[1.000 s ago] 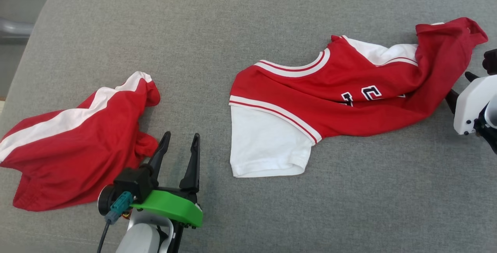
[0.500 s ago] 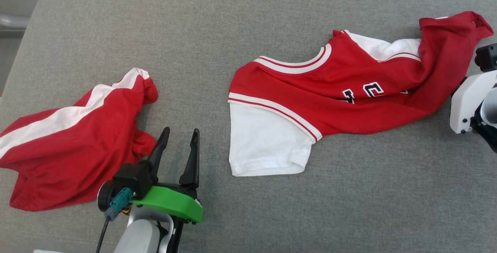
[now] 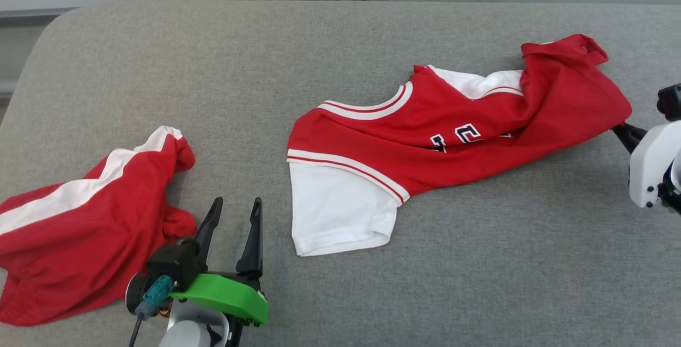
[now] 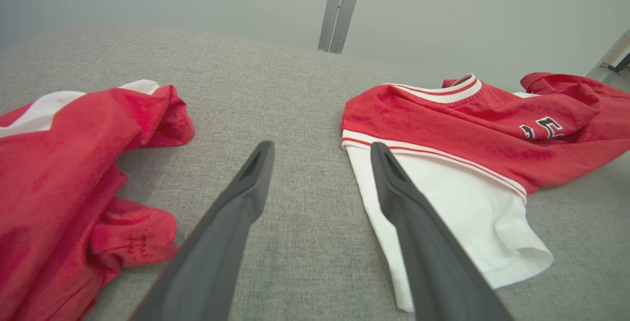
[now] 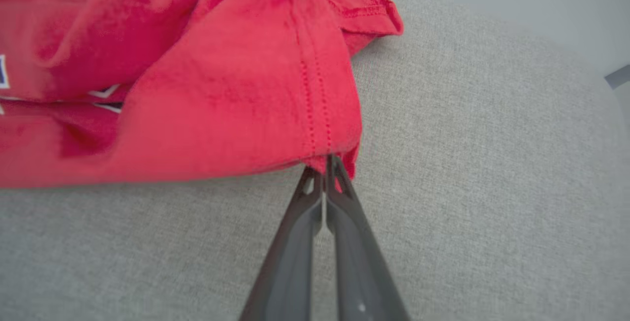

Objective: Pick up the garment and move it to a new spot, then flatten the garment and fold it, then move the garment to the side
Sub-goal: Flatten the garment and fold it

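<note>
Grey cushion [image 3: 479,262] bears rumpled red-white jersey [image 3: 558,102] pinched by right fingers [image 5: 295,242]; left fingers [image 3: 252,238] spread.

I see a red, white-sleeved jersey [image 3: 479,134]; at nine o'clock, red shorts [image 3: 90,240] with a white stripe; grey cushion [image 3: 223,65].

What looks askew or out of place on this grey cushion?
Nothing looks damaged, but neither piece lies flat. The jersey is twisted, its right end bunched and folded over so the lettering is half hidden, with the right pincer shut on its hem. The striped red garment on the left is crumpled in a heap.
</note>
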### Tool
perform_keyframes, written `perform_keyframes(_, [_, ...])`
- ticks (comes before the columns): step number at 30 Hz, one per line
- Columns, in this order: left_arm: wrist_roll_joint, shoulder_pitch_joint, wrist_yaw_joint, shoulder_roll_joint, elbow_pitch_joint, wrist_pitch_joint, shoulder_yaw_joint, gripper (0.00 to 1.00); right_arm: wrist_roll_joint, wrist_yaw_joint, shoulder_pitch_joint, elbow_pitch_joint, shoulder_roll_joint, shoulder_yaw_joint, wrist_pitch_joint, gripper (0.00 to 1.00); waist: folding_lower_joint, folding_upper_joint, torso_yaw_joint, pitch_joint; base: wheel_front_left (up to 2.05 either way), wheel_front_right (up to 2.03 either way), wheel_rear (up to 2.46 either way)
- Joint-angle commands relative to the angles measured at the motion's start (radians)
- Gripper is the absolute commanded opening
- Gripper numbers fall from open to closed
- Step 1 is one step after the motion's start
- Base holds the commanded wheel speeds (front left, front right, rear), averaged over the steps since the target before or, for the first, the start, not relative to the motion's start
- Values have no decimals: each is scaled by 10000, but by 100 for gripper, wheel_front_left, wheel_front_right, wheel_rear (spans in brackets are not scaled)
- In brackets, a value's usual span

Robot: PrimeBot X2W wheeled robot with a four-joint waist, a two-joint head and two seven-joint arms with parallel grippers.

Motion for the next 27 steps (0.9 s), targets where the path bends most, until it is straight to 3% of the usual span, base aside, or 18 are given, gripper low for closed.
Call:
perform_keyframes(1, [-52,193,-19,77,-4,-29,53,100,103,-10,204,-159,-128,97,163,0,0,-1,-515,-517,0,0,0])
perform_keyframes(10, [-122,572,22,232,-84,-29,171,100,999,-12,788,-1720,-1024,341,1994,0,0,-1,-1306,-874,0,0,0])
perform_keyframes(16, [-135,603,48,201,-84,-30,121,100,1757,-12,1510,-2446,-1596,419,3331,0,0,-1,-1454,-880,0,0,0])
perform_keyframes(19, [-148,615,51,179,-63,-30,102,100,2092,-12,1864,-2436,-1582,345,3665,0,0,-1,-1490,-865,0,0,0])
perform_keyframes(20, [-149,609,46,172,-49,-30,91,100,2168,-12,1976,-2372,-1497,279,3640,20,0,-1,-1491,-870,0,0,0])
perform_keyframes(21, [-151,599,38,170,-32,-30,80,100,2234,-12,2087,-2312,-1425,248,3621,71,0,-1,-1487,-880,0,0,0])
perform_keyframes(22, [-158,579,21,169,-12,-30,68,100,2282,-12,2216,-2229,-1377,193,3578,100,0,-1,-1477,-898,0,0,0])
perform_keyframes(27, [-138,595,-16,293,64,-29,34,100,2463,-12,2488,-2058,-1275,-253,2960,100,0,-1,-1436,-1073,0,0,0])
